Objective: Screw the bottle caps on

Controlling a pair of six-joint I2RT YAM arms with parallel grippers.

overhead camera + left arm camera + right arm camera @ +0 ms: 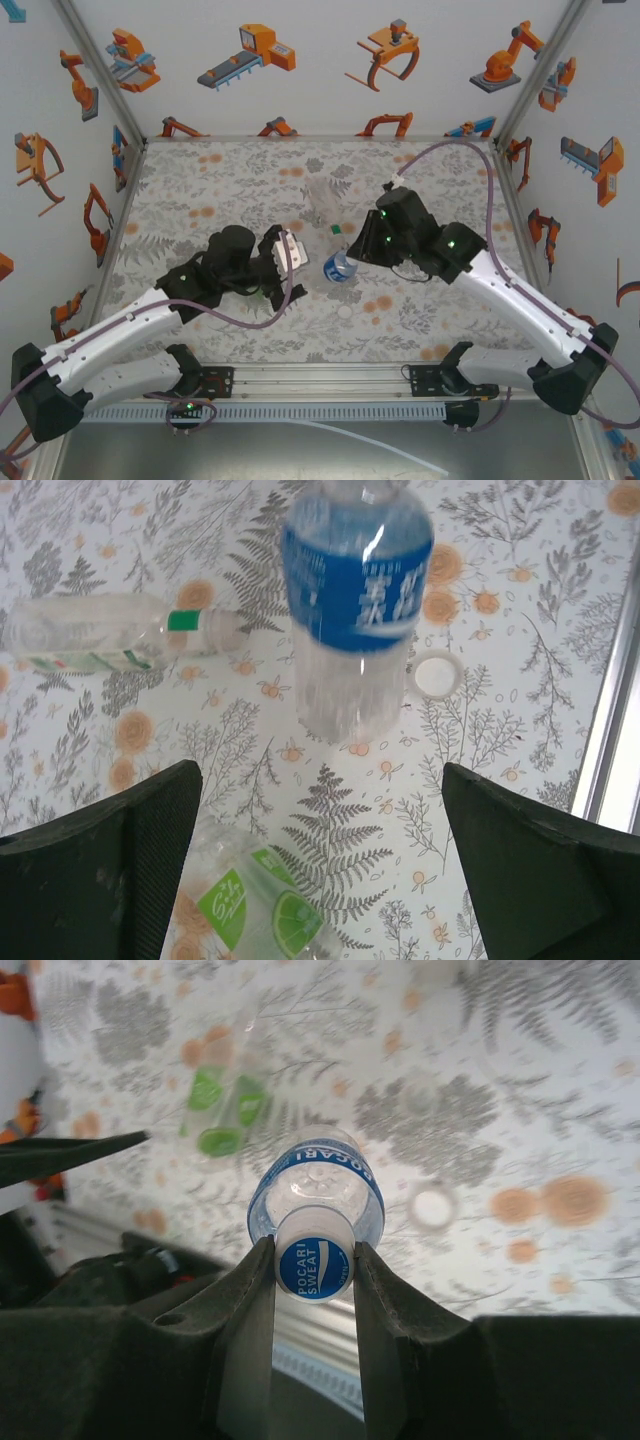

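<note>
Right end effector (313, 1248) is clenched on the whitish-blue cap (314, 1268), one finger on each side. The cap sits on the neck of the blue-label bottle (315, 1185). In the top view this bottle (338, 268) is near the middle of the floral tabletop (200, 180), tilted, just under the right end effector (350, 250). Can't tell if its base touches the tabletop.

Left end effector (320, 770) is released, jaws spread wide, nothing between them. The blue-label bottle (355, 600) is ahead of it, apart from both fingers (100, 870). In the top view the left end effector (295, 250) is just left of that bottle.

White cap (437, 673) lies loose on the tabletop, open side up, just beside the bottle's lower part; the right wrist view has it (432, 1207) to the right of the bottle.

Clear bottle with a green band (100, 635) lies on its side farther back, neck pointing toward the blue-label bottle. Lime-label bottle (260, 910) lies on its side close under the left end effector; it is blurred in the right wrist view (225, 1110).
</note>
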